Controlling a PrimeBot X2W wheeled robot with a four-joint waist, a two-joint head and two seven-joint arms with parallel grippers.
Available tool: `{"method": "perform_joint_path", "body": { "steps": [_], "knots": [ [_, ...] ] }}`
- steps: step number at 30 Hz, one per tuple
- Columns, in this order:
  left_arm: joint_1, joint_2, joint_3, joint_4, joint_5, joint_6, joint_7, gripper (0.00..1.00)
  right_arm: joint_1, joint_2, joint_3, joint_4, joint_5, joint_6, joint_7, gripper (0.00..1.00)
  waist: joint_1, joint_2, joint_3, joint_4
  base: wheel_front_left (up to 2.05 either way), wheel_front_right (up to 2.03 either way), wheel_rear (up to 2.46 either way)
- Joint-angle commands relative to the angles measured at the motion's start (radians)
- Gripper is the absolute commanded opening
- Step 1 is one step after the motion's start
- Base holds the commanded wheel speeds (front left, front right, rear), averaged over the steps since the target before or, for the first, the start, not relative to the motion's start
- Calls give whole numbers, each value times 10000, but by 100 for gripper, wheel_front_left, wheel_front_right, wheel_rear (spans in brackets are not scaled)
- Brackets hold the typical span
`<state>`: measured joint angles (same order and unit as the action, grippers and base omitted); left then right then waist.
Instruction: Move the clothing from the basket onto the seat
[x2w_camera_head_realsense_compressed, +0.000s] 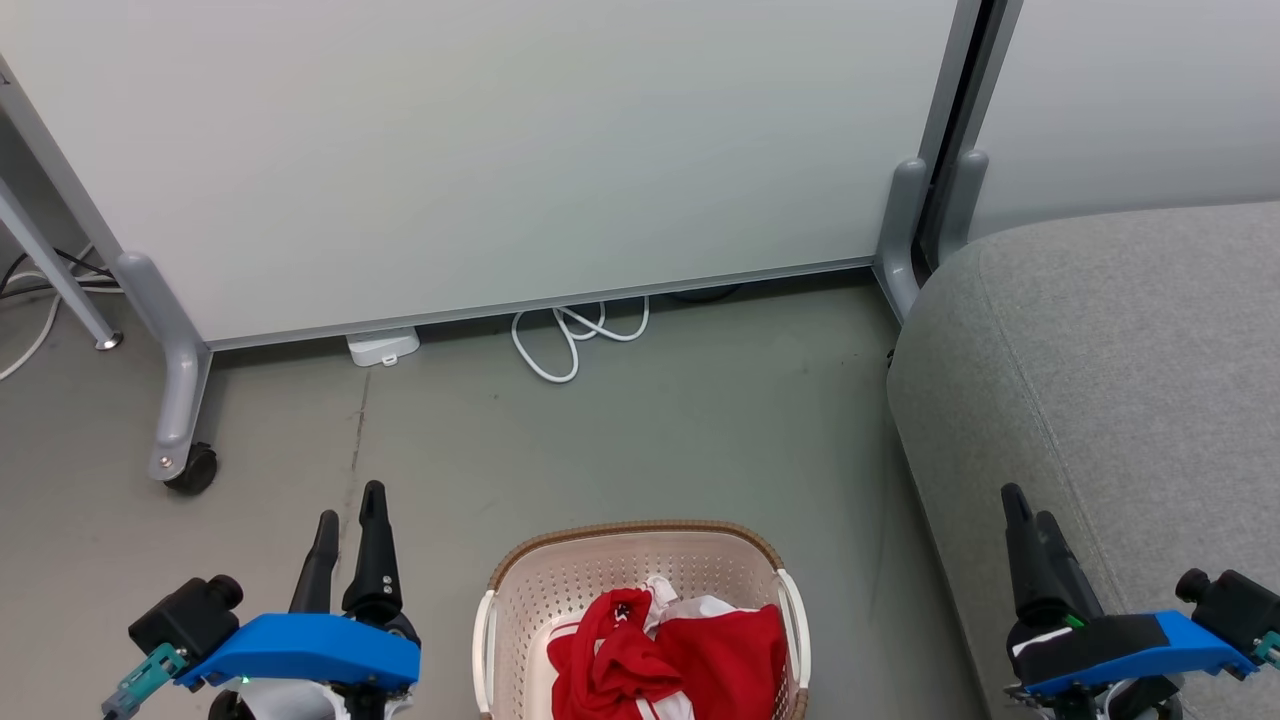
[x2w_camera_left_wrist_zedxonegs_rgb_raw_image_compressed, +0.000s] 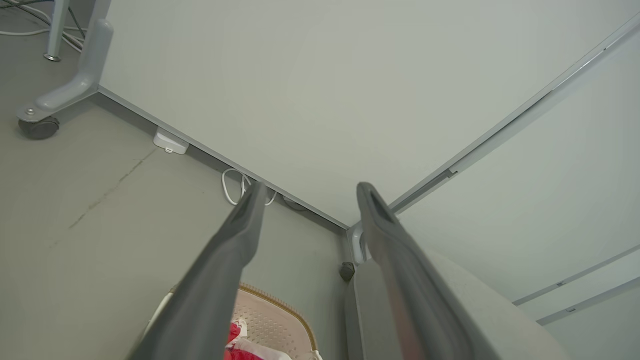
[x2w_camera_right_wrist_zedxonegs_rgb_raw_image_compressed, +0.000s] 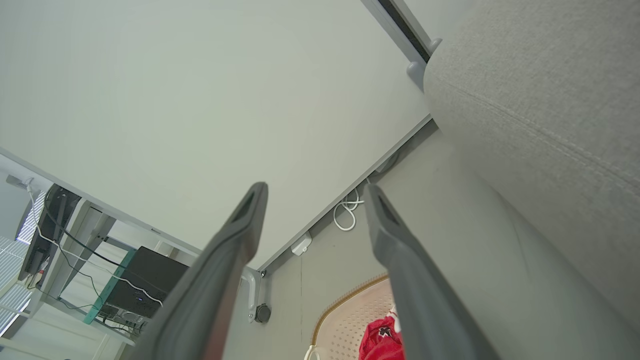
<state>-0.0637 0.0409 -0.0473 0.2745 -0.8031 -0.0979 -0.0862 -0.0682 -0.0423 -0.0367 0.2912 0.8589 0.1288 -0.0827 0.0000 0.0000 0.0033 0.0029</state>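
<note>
The basket (x2w_camera_head_realsense_compressed: 630, 528) and the red clothing (x2w_camera_head_realsense_compressed: 720, 650) within it are cut off by the head view's bottom edge. The seat (x2w_camera_head_realsense_compressed: 1120, 380) is cut off by the right edge.

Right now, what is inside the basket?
Crumpled red clothing with white trim, heaped at the near end of the basket; its far inner wall is bare. Anything under the heap is covered.

Office/lab: wheeled partition (x2w_camera_head_realsense_compressed: 500, 150), PC tower (x2w_camera_right_wrist_zedxonegs_rgb_raw_image_compressed: 145, 280), cables (x2w_camera_head_realsense_compressed: 575, 335).
</note>
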Motion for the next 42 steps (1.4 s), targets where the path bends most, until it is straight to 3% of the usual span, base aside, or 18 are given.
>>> {"method": "perform_joint_path", "body": {
  "steps": [1, 42],
  "knots": [
    [-252, 86, -75, -101, 341, -11, -110, 100, -218, -70, 30, -131, -288, 14, -115, 100, 0, 0, -2, 6, 0, 0, 0],
    [-227, 102, -738, 96, 4357, -7, -1177, 100, -156, -99, 125, 105, -4368, 24, -957, 100, 0, 0, -68, 98, 0, 0, 0]
  ]
}}
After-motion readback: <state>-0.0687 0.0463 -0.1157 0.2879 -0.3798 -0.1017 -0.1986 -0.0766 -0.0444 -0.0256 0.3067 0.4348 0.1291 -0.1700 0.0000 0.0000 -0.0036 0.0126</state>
